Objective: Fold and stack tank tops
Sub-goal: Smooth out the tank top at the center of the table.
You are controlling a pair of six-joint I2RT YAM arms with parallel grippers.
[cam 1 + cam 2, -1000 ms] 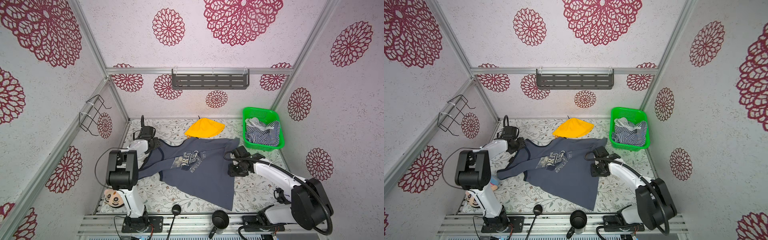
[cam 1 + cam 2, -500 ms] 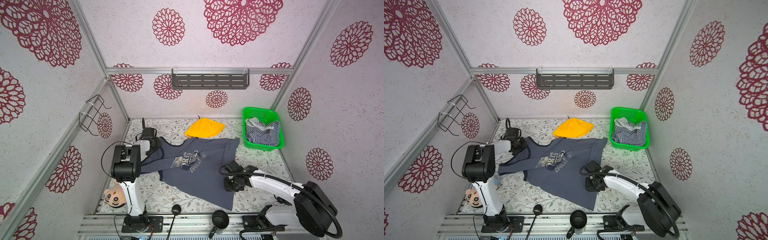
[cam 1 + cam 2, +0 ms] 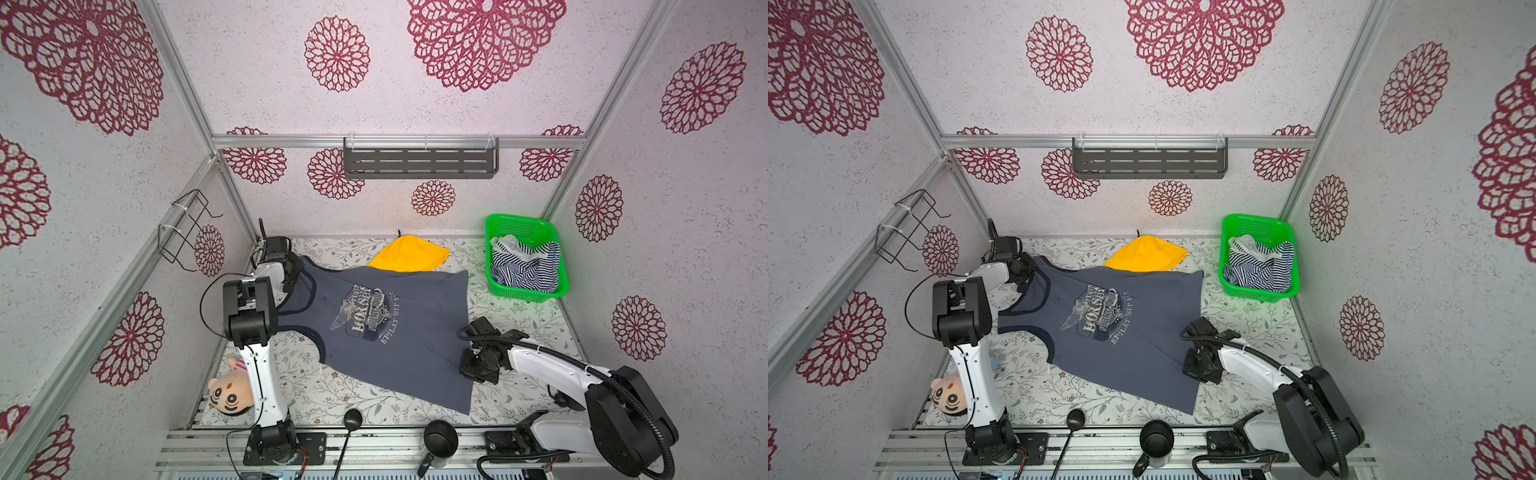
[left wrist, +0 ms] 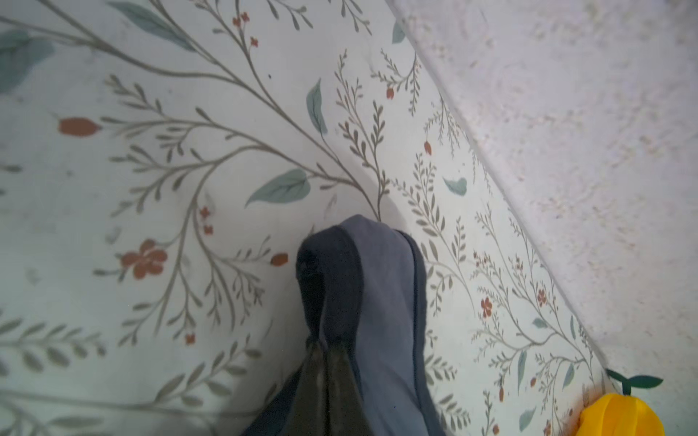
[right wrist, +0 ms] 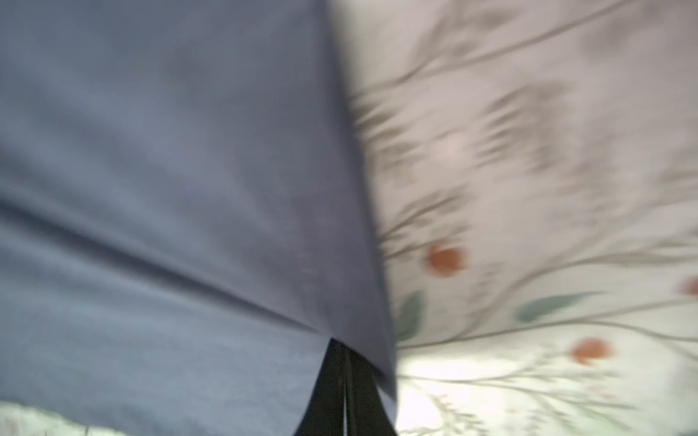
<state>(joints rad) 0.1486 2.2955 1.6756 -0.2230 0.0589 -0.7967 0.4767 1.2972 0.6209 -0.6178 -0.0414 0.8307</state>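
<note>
The slate grey-blue tank top point(image 3: 395, 332) point(image 3: 1125, 332) lies spread flat on the floral table, chest print up, in both top views. My left gripper point(image 3: 297, 270) point(image 4: 326, 349) is shut on its navy-trimmed shoulder strap point(image 4: 381, 283) at the far left corner. My right gripper point(image 3: 468, 370) point(image 5: 343, 353) is shut on the hem edge of the same top point(image 5: 170, 188) at the right. The striped tank top point(image 3: 525, 266) point(image 3: 1258, 266) lies crumpled in the green basket point(image 3: 515, 218).
A yellow cloth hat point(image 3: 409, 253) lies at the back, touching the grey top's far edge. A plush toy point(image 3: 230, 392) sits front left by the left arm's base. A black ladle point(image 3: 352, 417) and a black mug point(image 3: 440, 434) stand at the front edge.
My right gripper slid along the hem toward the front of the table and shut on it. My left gripper shut on the shoulder strap.
</note>
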